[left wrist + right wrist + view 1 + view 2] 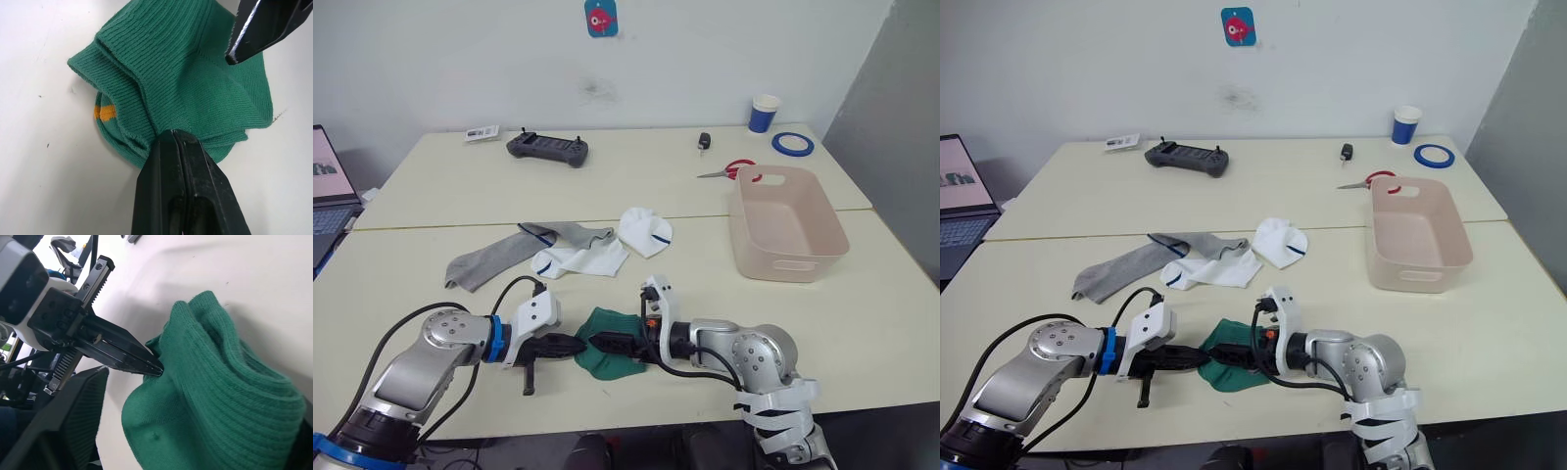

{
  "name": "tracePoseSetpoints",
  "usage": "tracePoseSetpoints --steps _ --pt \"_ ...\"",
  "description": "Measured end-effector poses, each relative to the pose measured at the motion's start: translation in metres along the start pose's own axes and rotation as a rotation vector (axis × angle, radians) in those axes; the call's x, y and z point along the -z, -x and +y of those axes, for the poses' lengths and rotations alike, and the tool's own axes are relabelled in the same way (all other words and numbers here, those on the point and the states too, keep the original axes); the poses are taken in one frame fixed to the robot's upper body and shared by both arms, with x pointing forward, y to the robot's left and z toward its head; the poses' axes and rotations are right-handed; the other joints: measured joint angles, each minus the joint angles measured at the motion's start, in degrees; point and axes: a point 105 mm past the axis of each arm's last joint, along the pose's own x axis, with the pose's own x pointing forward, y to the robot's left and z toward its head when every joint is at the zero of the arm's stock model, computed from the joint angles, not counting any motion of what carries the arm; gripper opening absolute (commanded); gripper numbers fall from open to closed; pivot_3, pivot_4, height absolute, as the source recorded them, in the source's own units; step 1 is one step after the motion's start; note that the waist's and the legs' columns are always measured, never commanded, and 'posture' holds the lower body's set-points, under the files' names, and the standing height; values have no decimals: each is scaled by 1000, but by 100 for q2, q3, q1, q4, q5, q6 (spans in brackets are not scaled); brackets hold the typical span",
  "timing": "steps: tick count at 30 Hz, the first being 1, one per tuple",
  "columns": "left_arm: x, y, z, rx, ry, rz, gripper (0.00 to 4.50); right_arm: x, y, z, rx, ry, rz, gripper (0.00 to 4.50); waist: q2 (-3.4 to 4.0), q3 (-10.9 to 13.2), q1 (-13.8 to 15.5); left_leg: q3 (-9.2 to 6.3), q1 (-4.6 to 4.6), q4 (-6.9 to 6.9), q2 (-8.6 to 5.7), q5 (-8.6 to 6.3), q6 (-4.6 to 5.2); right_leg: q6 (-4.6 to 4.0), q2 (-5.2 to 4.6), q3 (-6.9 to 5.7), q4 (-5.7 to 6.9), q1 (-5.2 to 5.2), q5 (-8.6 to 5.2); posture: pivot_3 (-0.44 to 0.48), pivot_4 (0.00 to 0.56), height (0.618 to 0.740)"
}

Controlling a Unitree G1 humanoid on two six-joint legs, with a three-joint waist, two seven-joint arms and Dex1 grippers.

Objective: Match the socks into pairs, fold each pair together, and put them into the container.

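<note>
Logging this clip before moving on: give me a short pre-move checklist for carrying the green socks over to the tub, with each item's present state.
1. Left pincer shut on the bundled dark green knit socks: ok.
2. Right pincer holding the bundle: not yet, still open.
3. Green pair folded tidily: not ok, bunched.
4. Pale pinkish-beige rectangular plastic tub open, nothing inside: ok.
5. Grey sock and white striped socks lie apart from the bundle: ok.

Silver-grey metal arm segments seen lower left and lower right of head view. Blue ring band on left forearm. White plastic wrist housings behind left gripper (570, 345) and right gripper (599, 342); black two-finger jaws, toothed rack on left. Black cables looped along both arms. White ribbed wrap around right arm base.
</note>
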Motion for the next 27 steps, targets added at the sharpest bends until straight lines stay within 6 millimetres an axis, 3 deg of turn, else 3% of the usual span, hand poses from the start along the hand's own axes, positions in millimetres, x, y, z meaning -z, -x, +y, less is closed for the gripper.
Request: tracePoseSetpoints --steps 10,15,18,21,25,27 --pt "-3 2 0 5 73 -30 0 2 -4 -2 22 49 5 26 -1 4 3 0 -8 -11 1 0 0 -3 0 -1 -2 -11 -2 0 150 740" --pt "-11 4 5 -9 124 -102 0 1 0 -5 32 69 -3 26 -5 9 44 0 -15 -10 -2 0 -1 -3 -1 -2 -5 -13 -2 0 150 740" --pt "-22 7 7 12 161 -149 581 -1 6 -9 50 90 -14 0 -14 17 53 -4 -27 -10 -3 0 -1 -3 -1 -5 -9 -20 -2 0 150 740" --pt "-59 17 9 37 137 -245 1483 1 20 -13 70 109 -32 0 -21 26 112 -26 -67 6 -9 1 -2 -2 -3 -30 -15 -37 -2 0 150 740" --pt "-126 24 6 83 20 -416 2777 9 45 -16 88 144 -43 0 -20 28 164 -19 -99 27 -30 2 -3 5 -18 -22 -15 -55 2 0 150 740" --pt "-146 23 1 117 -5 -462 3372 10 58 -16 103 165 -59 0 -20 29 142 -10 -97 27 -33 2 -3 7 -20 -15 -15 -56 2 0 150 740"
